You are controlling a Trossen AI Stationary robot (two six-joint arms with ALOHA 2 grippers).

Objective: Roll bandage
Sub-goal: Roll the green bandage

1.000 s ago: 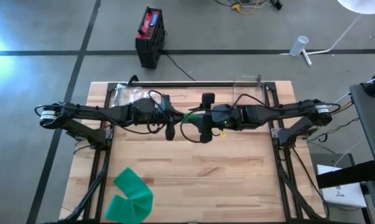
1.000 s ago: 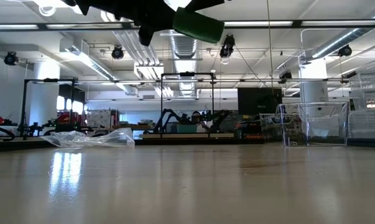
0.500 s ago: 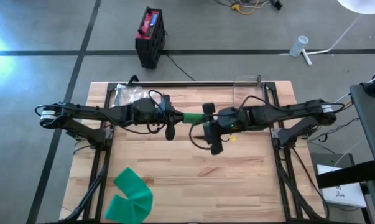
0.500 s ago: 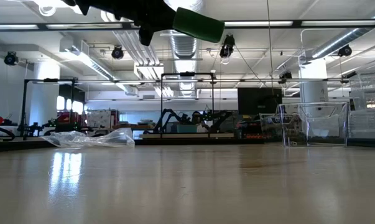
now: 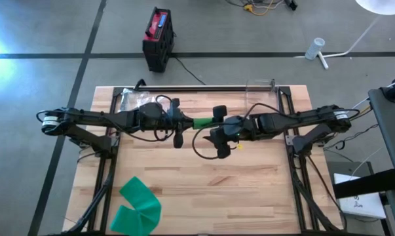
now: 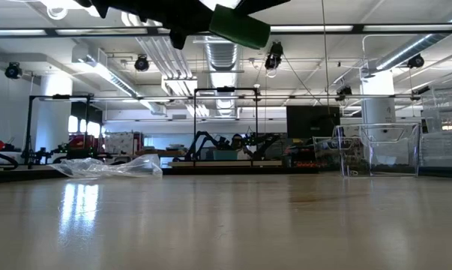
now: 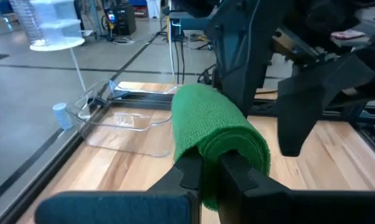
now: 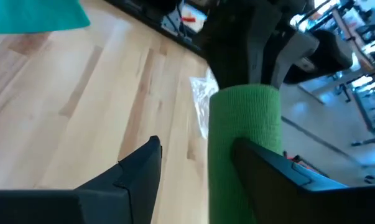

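Item: green rolled elastic bandage (image 5: pixel 201 122), held in the air above the middle of the pale wooden slatted table (image 5: pixel 249 190), between the two arms. Left gripper (image 7: pixel 209 163): fingers pinched tight on one end of the roll. Right gripper (image 8: pixel 193 165): fingers spread apart, one dark finger (image 8: pixel 271 168) lying against the roll's side, the other (image 8: pixel 140 165) clear of it; no closed grip seen. Also present: crumpled clear plastic wrapper (image 5: pixel 128 99) at the table's far left corner; clear plastic box (image 5: pixel 263 92) at the far edge; teal sheet (image 5: pixel 137 204) at the near left corner.
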